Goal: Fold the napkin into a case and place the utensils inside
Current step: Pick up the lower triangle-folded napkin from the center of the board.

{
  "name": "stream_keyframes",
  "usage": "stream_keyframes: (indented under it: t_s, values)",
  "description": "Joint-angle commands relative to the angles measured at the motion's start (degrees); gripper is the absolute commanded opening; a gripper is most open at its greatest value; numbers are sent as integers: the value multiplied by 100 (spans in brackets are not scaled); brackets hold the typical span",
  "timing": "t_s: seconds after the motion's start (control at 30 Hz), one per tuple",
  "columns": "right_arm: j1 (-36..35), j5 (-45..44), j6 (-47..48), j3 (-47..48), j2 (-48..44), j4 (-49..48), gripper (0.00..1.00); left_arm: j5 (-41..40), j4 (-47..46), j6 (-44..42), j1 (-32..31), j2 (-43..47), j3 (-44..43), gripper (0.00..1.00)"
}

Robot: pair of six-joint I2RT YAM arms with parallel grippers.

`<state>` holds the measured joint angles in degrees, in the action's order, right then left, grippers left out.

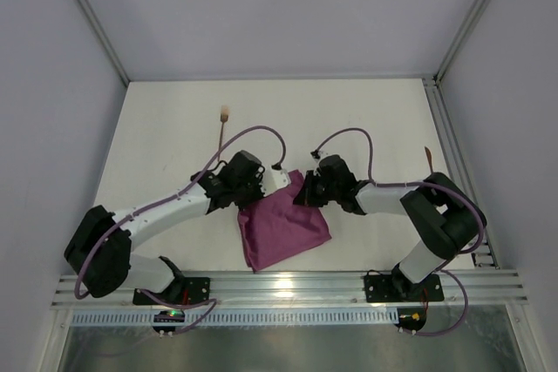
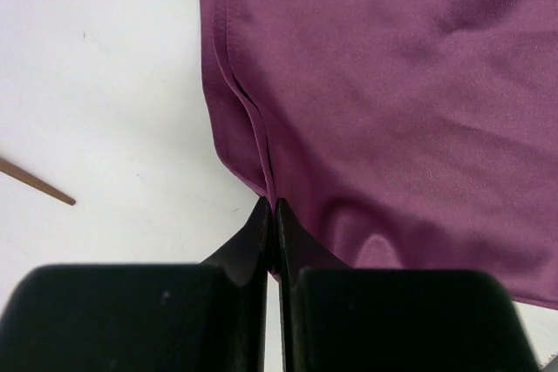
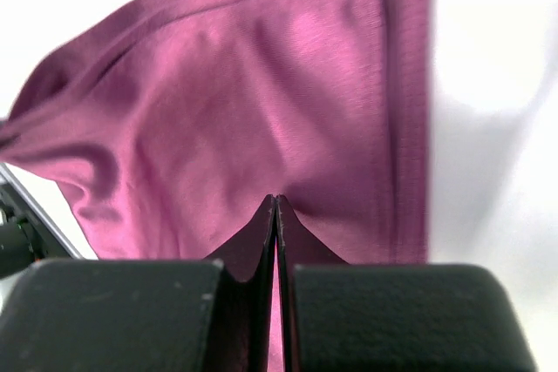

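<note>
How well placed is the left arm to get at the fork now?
Probably not yet: the left gripper is shut on the napkin, so it must let go first. Otherwise the fork lies close beyond it on the table, nothing between.

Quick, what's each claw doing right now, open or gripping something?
Left gripper: jaws shut on the napkin edge.
Right gripper: jaws shut on the napkin.

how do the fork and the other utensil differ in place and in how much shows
The fork lies left of centre, fully visible, pale head at its far end; the other utensil lies far right, only a short piece showing beyond the right arm. Both are thin, copper-brown, and outside the napkin.
</note>
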<state>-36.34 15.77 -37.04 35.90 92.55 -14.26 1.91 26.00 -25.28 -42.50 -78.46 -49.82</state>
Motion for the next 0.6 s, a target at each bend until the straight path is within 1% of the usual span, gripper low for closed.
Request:
stream_keyframes:
  t_s: [0.0,0.03,0.07,0.1,0.13,0.2,0.23,0.3,0.37,0.43,0.47,0.53,0.57]
  values:
    - [214,22,-225,-100,-237,-357,3,-682,-297,-319,-459,173,262,0]
    - [276,49,-295,-136,-264,-402,3,-814,-402,-372,-609,199,341,0]
    - [381,58,-313,-188,-290,-437,3,-1155,-464,-442,-967,251,516,0]
    - [434,66,-313,-197,-325,-428,3,-1297,-551,-565,-1162,287,596,0]
    - [461,58,-269,-180,-334,-411,3,-1455,-683,-627,-1512,322,675,0]
    - [513,67,-207,-145,-361,-288,3,-1798,-841,-785,-1804,445,903,0]
    - [522,58,-155,-136,-378,-270,3,-1913,-920,-838,-2058,506,982,0]
    - [549,49,-94,-110,-466,-165,3,-2263,-1175,-996,-2297,655,1229,0]
    - [566,-39,134,-75,-720,36,4,-2432,-1368,-1093,-2612,752,1465,0]
    - [619,-74,380,109,-1001,448,8,-2599,-1466,-1225,-2894,858,1615,0]
    - [628,-74,677,197,-1081,616,9,-2652,-1501,-1260,-2974,893,1755,0]
    - [680,-39,951,573,-1248,1194,18,-2801,-1738,-1417,-3245,1025,2027,0]
    - [681,5,1257,715,-1283,1346,22,-2845,-1834,-1497,-3343,1069,2116,0]
